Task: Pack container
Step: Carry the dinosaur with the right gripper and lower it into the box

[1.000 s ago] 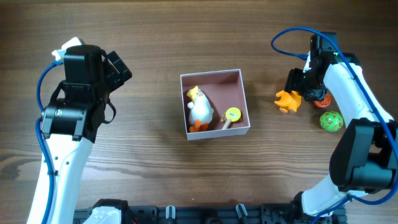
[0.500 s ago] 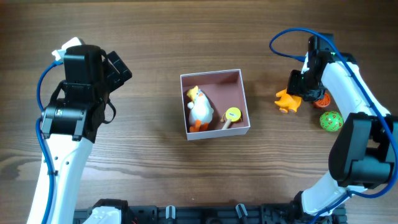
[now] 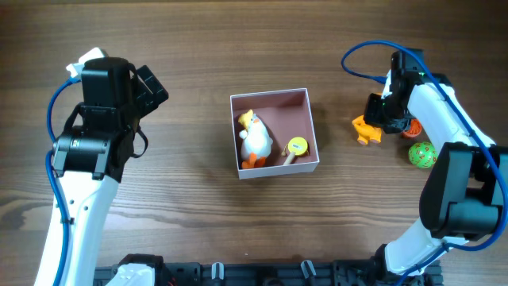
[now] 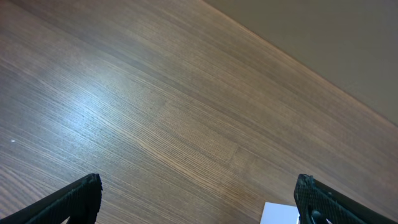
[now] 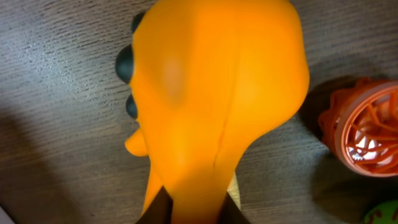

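The container (image 3: 286,117), a shallow white-walled square box with a pink-brown inside, sits mid-table. It holds a white-and-yellow duck toy (image 3: 255,139) and a small yellow disc on a stick (image 3: 295,148). To its right on the wood lies an orange rubbery toy (image 3: 363,129), filling the right wrist view (image 5: 211,93). My right gripper (image 3: 379,117) (image 5: 196,210) is shut on the toy's narrow end, dark fingers (image 5: 155,213) pressing both sides. My left gripper (image 3: 151,86) (image 4: 199,200) hangs open over bare wood at the far left. A white corner of the container (image 4: 280,213) shows by its right finger.
An orange ribbed cage ball (image 3: 409,125) (image 5: 367,127) lies just right of the orange toy. A green patterned ball (image 3: 422,154) sits a little nearer the front. A blue cable loops above the right arm.
My right gripper's jaws have closed on the orange toy, and the arm has edged slightly left over it. The left arm has not moved.
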Available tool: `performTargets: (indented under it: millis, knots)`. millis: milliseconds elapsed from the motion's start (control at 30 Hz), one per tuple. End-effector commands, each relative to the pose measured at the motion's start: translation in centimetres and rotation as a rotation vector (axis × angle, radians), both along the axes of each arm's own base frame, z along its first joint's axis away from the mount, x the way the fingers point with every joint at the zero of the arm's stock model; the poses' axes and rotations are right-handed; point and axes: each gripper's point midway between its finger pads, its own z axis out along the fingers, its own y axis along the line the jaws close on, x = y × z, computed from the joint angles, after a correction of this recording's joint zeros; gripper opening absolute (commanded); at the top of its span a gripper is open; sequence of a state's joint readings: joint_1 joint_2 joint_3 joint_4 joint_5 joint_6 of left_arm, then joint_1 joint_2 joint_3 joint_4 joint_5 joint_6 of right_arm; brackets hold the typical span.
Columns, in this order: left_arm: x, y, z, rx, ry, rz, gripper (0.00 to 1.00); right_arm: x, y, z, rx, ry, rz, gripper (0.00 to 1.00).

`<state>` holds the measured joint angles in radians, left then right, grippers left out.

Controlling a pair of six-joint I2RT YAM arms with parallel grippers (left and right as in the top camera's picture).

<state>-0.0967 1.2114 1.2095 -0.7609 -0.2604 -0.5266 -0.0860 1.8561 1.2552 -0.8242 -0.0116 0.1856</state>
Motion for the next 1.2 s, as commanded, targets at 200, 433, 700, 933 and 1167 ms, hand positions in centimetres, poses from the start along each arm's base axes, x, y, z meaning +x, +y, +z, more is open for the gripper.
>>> performTargets:
  millis: [200,433,700,933,1167]
  knots:
    - [-0.1,0.0,0.7,-0.017,-0.021,0.007,1.00,1.8,2.8,12.3,-0.091,-0.224,0.116,0.06]
    - [-0.1,0.0,0.7,-0.017,-0.021,0.007,1.00,-2.6,11.3,22.1,-0.039,-0.432,0.333,0.06]
    - [-0.1,0.0,0.7,-0.017,-0.020,0.007,1.00,-5.8,19.1,18.9,0.024,-0.370,0.522,0.05]
    - [-0.1,0.0,0.7,-0.017,-0.020,0.007,1.00,-5.8,20.4,11.0,-0.023,-0.202,0.569,0.04]
    - [-0.1,0.0,0.7,-0.017,-0.020,0.007,1.00,-5.1,20.9,6.2,-0.052,-0.097,0.573,0.04]
